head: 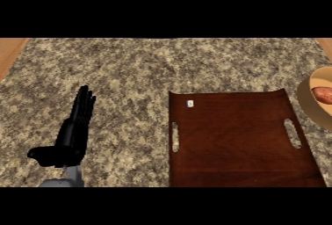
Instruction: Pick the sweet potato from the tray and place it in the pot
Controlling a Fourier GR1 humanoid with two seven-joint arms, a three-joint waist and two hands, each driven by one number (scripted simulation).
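Observation:
The dark brown wooden tray (240, 140) lies on the counter right of centre, with a slot handle at each side and nothing big on it. The reddish sweet potato (323, 95) lies inside the tan pot (307, 102), which is cut off by the right edge of the head view. My left hand (73, 132) is at the lower left, open with straight fingers pointing away from me, well apart from the tray. My right hand does not show.
A tiny white tag (190, 103) sits near the tray's far left corner. The speckled granite counter (130, 74) spreads around the tray, with wooden strips (9, 50) at the top corners.

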